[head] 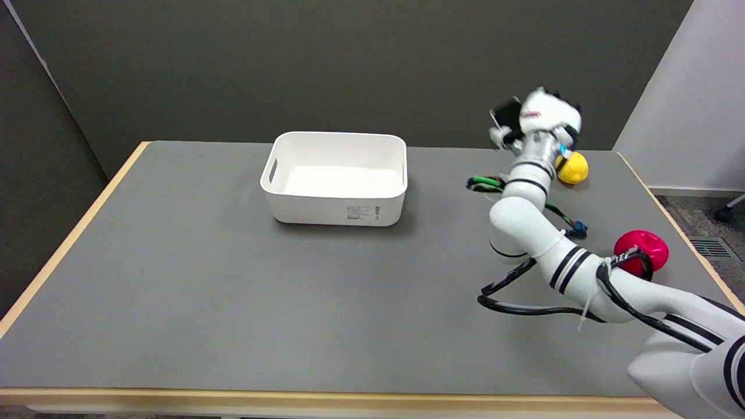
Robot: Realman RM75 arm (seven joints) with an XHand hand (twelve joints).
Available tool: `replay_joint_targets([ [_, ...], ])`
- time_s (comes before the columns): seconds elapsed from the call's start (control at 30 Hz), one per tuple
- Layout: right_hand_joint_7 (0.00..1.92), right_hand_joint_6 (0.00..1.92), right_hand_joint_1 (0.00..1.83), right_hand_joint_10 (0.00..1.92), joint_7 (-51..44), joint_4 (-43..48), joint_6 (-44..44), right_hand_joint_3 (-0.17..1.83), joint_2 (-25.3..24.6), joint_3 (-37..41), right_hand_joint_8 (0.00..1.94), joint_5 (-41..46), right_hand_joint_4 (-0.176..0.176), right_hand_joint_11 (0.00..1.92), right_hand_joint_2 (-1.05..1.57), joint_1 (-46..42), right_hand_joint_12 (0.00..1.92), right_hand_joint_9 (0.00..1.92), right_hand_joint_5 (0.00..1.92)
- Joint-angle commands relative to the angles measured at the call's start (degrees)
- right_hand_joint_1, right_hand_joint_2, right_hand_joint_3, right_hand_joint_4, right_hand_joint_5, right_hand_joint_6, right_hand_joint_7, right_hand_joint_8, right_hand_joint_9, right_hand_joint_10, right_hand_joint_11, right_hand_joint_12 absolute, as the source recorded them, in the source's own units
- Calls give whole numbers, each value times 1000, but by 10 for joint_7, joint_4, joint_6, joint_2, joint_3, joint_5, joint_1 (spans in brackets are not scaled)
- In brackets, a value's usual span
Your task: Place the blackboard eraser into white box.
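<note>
robot hand point(538, 119) blurred, grasp unclear

Even overhead light; soft shadows; robot hand point(538, 119) perhaps motion-blurred.

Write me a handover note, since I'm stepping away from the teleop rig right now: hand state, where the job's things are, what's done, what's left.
Right hand: raised above the table's far right, holding a dark flat thing at its left side, apparently the blackboard eraser; the view is blurred there.
White box: far centre of the table, open side up, nothing visible in it, well to the picture's left of the hand.
Done: eraser seems picked up.
Left: carry it over the box and release it inside.
Nearby: yellow ball, red object, green-and-black cable by the arm.
</note>
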Motion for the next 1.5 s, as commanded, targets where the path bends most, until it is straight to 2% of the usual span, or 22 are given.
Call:
replay_joint_targets([
  [0.03,842,1449,1189,1330,259,-32,-306,114,-79,-55,1474,-174,-176,635,1224,135,1736,811,544],
  [0.13,850,1441,1194,1346,300,-142,-378,133,-118,-78,1459,-174,-176,591,1210,186,1755,794,549],
  [0.23,855,1444,1195,1352,342,-215,-439,134,-145,-83,1451,-174,-176,551,1209,214,1784,775,547],
  [0.4,843,1461,1190,1353,386,-263,-485,104,-163,-86,1468,-174,-176,531,1232,214,1802,770,529],
  [0.83,897,1443,1208,1324,389,-158,-504,219,-123,-80,1361,-174,-176,595,1142,88,1657,786,584],
  [1.07,899,1425,1210,1340,389,-53,-435,226,-101,-42,1365,-173,-176,591,1136,1,1669,789,590],
  [1.13,735,1455,1184,1364,389,-13,-429,221,-96,-14,1464,-175,-176,517,1166,-13,1692,753,650],
  [1.17,640,1120,1051,1229,389,5,-437,480,-92,1,1153,-180,-124,381,985,-15,1571,597,526],
  [1.2,534,658,874,1042,389,19,-443,834,-88,10,715,-184,-54,208,734,-16,1404,390,349],
  [1.23,400,503,753,899,389,34,-450,934,-80,19,531,-192,-37,118,650,-17,1303,248,257],
  [1.27,223,432,624,741,389,53,-454,958,-70,28,403,-199,-36,41,611,-14,1203,97,177],
  [1.33,29,273,527,389,389,72,-454,909,-54,34,130,-200,-30,3,554,-7,1059,9,52],
  [1.37,-1,220,507,306,388,79,-451,900,-44,38,70,-200,-29,-1,547,-3,1026,-1,33],
  [1.5,-1,47,418,192,392,77,-441,877,-20,53,-1,-200,-28,-1,546,10,1006,-1,6],
])
